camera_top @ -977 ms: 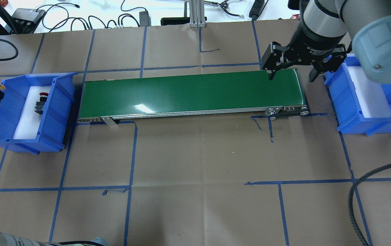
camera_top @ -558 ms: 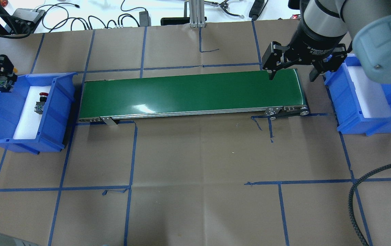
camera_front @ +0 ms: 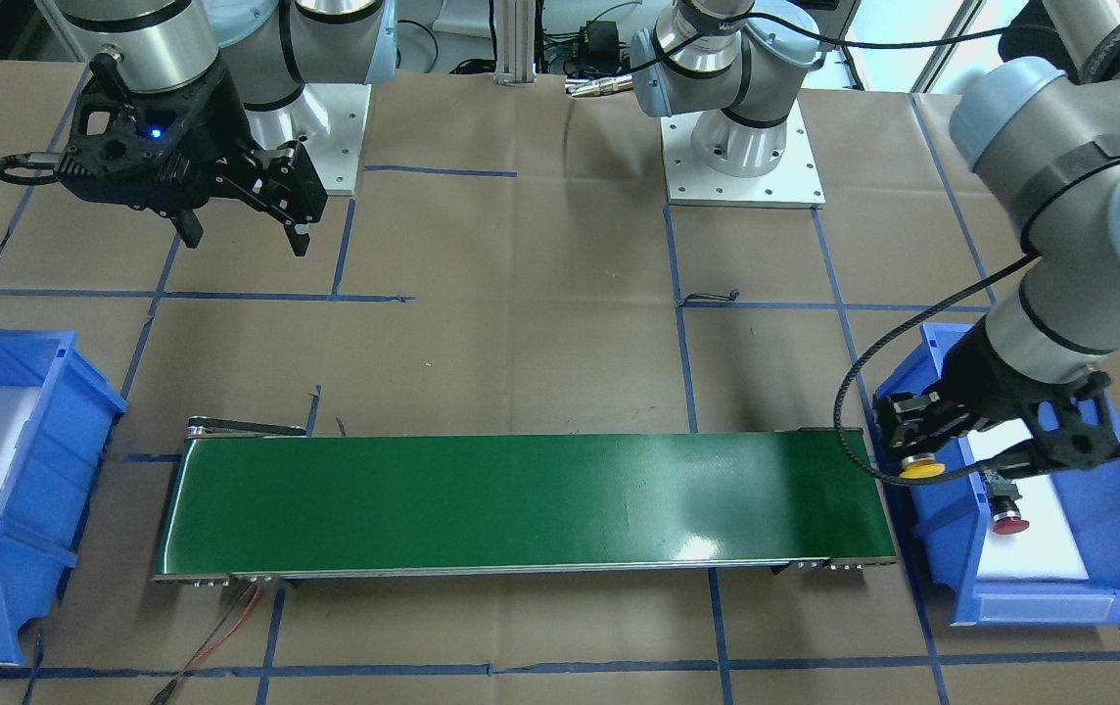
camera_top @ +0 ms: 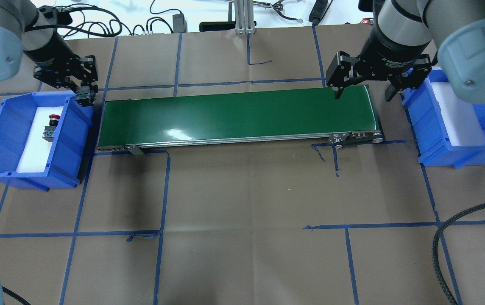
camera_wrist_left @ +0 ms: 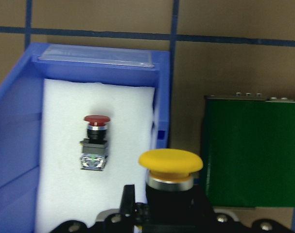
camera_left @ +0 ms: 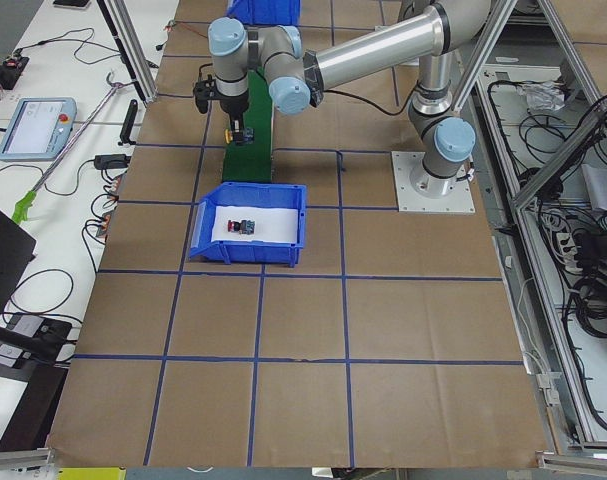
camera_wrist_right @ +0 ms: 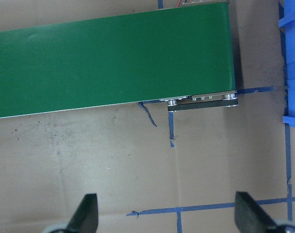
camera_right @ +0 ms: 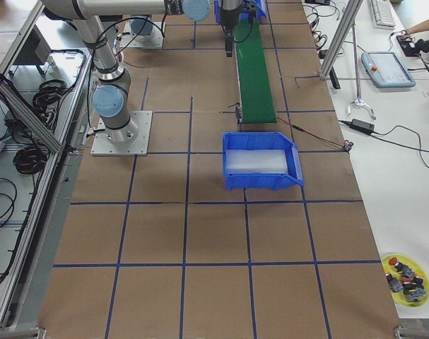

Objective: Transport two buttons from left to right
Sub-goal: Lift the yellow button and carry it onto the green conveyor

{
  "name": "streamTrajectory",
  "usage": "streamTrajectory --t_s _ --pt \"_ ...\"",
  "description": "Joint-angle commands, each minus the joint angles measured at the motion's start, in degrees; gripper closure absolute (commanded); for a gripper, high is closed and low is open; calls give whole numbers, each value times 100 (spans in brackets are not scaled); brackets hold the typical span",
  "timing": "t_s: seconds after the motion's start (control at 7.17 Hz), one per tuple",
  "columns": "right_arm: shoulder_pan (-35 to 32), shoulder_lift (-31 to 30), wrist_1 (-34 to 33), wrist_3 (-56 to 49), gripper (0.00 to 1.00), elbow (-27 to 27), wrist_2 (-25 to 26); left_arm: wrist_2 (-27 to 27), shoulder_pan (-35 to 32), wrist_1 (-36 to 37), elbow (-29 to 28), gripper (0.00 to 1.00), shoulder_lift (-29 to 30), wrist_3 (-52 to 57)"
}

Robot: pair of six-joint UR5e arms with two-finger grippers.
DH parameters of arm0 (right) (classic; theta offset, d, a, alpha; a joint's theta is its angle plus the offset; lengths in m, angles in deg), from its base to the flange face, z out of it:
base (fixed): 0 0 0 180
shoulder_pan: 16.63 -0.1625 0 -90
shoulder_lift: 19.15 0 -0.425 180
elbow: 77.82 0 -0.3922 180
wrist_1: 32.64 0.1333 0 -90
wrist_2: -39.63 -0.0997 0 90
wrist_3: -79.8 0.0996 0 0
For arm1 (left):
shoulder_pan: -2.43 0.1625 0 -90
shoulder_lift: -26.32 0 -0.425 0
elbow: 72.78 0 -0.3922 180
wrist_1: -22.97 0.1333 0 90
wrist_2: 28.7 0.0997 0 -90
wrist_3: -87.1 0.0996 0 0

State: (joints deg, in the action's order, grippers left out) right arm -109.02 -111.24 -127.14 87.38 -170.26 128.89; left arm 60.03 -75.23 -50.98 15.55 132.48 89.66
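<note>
Left gripper [camera_top: 83, 92] was clamped on the yellow-capped button [camera_wrist_left: 170, 162], black body pinched between the fingers and cap sticking out past them. It hung above the belt-side wall of the left bin [camera_top: 69, 140], over the seam between bin and conveyor belt [camera_top: 238, 115]. From the left wrist view the belt's near end lay just beside the cap, toward the robot's right, apart from it and lower. The held button's long axis appeared to run across the belt's width, cap toward the operators' side, roughly parallel to the red-capped button [camera_wrist_left: 95, 141]. That one lay on its side on the white foam in the left bin, untouched, cap pointing the same way. Right gripper [camera_top: 361, 97] stood wide open with nothing in it, poised above the bare table on the robot's side of the belt's far end next to the right bin [camera_top: 427, 127], well apart from both buttons. Judgement: the left arm was the nearer by far, and the next move called for only a short shift rightward, then a descent, to set the yellow-capped button on the green surface.
</note>
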Motion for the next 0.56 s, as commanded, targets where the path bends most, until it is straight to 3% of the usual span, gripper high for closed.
streamTrajectory --t_s 0.0,0.42 --pt "2 -2 -7 -11 0 -20 4 4 -521 744 314 83 368 -415" --pt "-7 6 -7 25 0 -37 4 4 -602 2188 1095 83 775 -196"
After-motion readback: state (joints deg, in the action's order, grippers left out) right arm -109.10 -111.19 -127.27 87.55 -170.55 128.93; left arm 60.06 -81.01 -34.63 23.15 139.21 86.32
